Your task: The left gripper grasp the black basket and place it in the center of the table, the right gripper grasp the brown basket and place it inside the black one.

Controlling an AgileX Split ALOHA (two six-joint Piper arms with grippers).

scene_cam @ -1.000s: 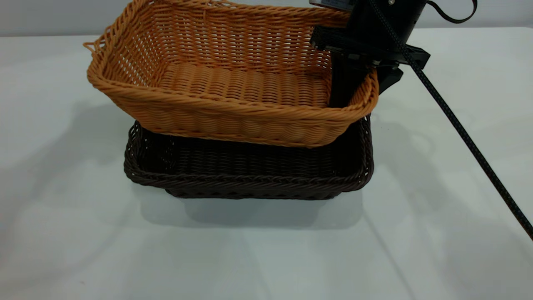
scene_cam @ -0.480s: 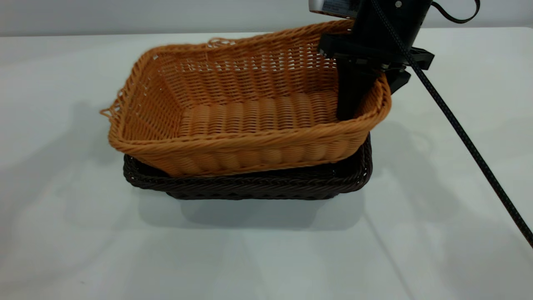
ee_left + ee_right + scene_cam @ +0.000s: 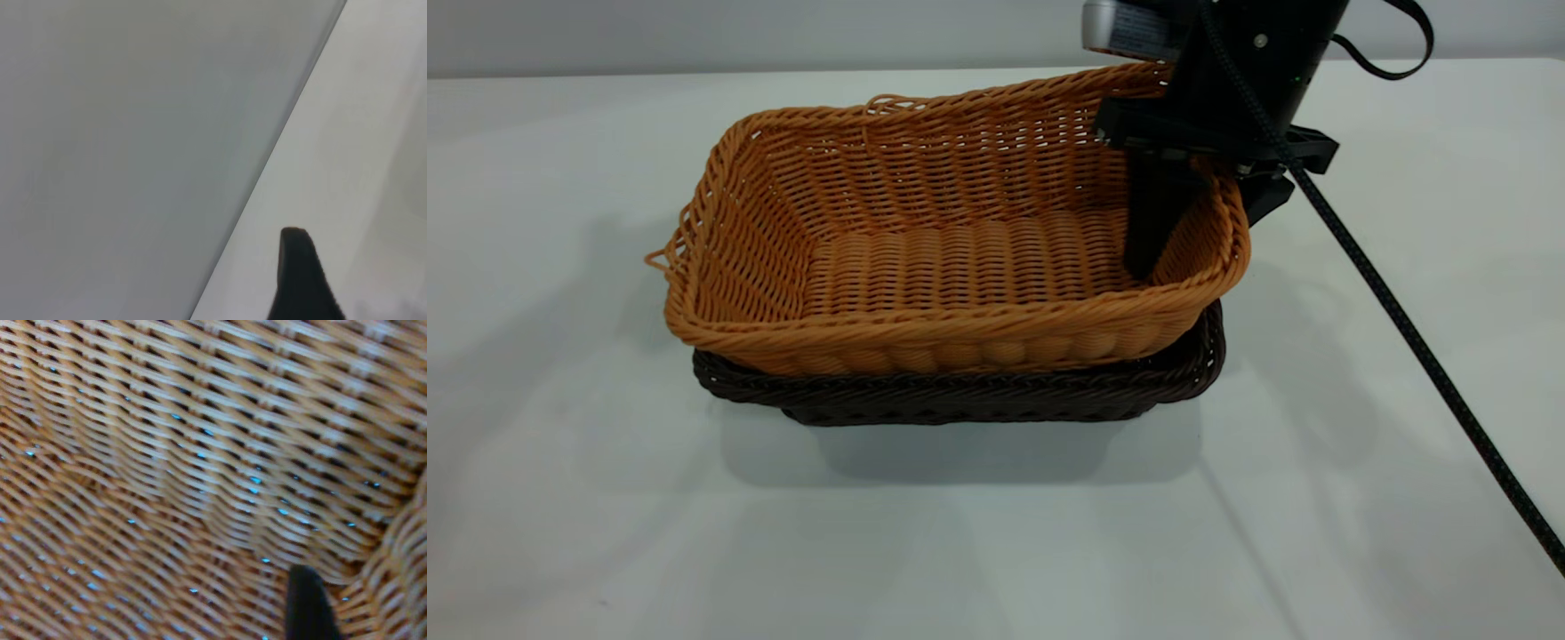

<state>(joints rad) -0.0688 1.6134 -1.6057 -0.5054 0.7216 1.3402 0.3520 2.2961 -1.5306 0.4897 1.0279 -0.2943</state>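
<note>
Exterior view: my right gripper (image 3: 1199, 209), opening around the brown basket's (image 3: 951, 258) rim, has lowered it askew into the black basket (image 3: 960, 391); release is under way.

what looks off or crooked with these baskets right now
The brown basket sits in the black basket askew: its right end, being released by the right gripper, rides higher. A few wicker loops poke loose at its left corner.

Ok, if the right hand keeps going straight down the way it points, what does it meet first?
Probably the woven floor of the brown basket; the right hand straddles that basket's right wall, pointing down.
</note>
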